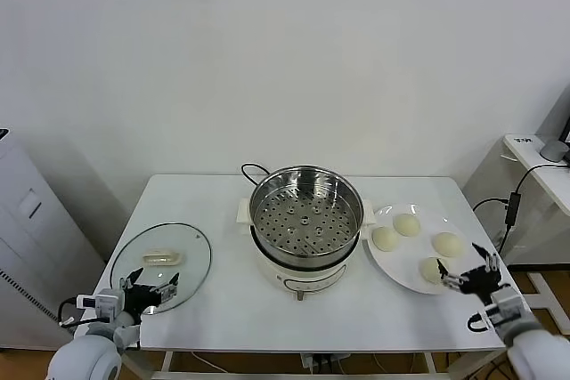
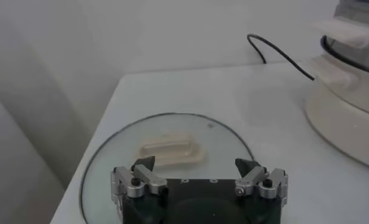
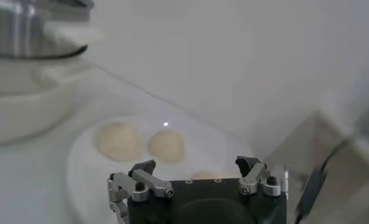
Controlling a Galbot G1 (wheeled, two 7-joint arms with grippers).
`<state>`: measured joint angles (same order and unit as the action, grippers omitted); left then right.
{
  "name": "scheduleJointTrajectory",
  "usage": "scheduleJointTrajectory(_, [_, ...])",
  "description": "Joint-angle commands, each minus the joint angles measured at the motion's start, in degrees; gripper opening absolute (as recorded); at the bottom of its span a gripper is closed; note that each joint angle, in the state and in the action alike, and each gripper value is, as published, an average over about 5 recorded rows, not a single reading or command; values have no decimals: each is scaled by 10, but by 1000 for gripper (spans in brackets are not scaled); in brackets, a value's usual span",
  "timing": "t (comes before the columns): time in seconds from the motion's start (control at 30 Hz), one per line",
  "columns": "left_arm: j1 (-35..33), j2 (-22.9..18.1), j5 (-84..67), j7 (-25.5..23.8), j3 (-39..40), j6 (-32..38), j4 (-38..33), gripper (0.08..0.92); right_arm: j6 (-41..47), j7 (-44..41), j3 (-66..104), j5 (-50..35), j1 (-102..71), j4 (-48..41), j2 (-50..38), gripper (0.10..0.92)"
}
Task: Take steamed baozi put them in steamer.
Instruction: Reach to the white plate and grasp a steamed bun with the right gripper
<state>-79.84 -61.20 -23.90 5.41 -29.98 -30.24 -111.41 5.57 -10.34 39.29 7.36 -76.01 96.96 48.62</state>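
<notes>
Baozi [image 1: 409, 224] number 4, all on the white plate [image 1: 397, 272] to the right of the steamer [image 1: 305, 213], so none has been moved yet. The steamer's perforated steel basket sits open at the middle of the worktop [image 1: 223, 304], and its glass lid [image 1: 161, 265] lies flat on the worktop's left side.

The right tool [image 1: 465, 277] is at the plate's near right edge, close beside the nearest bun [image 1: 432, 269], with its fingers spread and nothing between them. The right wrist view shows 2 buns further along the plate and a third just past the fingers [image 3: 144, 168]. The left tool [image 1: 152, 287] is parked over the lid's near rim, also spread wide and empty.

Likely the first pick is about to start on a bun at the back of the plate. The risks lie mostly in the grasp: the dough looks soft, so a hard squeeze could dent or tear it, while a light one could let it slip on the way across. The bun sits near the plate's rim, so a low finger could catch the rim and tip or slide the plate. The neighbouring buns are close enough to get nudged. On release, the basket's raised wall could clip a low-carried bun.
</notes>
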Motion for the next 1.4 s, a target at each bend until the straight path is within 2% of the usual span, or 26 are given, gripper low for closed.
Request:
scheduleJointTrajectory(0.03, [18,5,10,0,15,-3,2,823,-51,-58,-34,209,119,-70,-36,823])
scheduleJointTrajectory(0.27, [22,-2,15,14,18,-35,3,823,-73,-188,-124,229,273,-173,-63,823])
scheduleJointTrajectory(0.7, [21,1,10,-7,9,-41,11,823,-119,-406,-402,130,552,-352,-99,823])
scheduleJointTrajectory(1.03, [17,-1,10,-10,6,-44,7,823,-226,-536,-534,149,737,-554,-1,823])
scheduleJointTrajectory(1.23, [17,-4,9,-12,8,-45,7,823,-251,-583,-569,165,777,-622,32,823])
scheduleJointTrajectory(1.4, [20,-7,7,-13,11,-46,8,823,-266,-583,-580,207,786,-658,51,823])
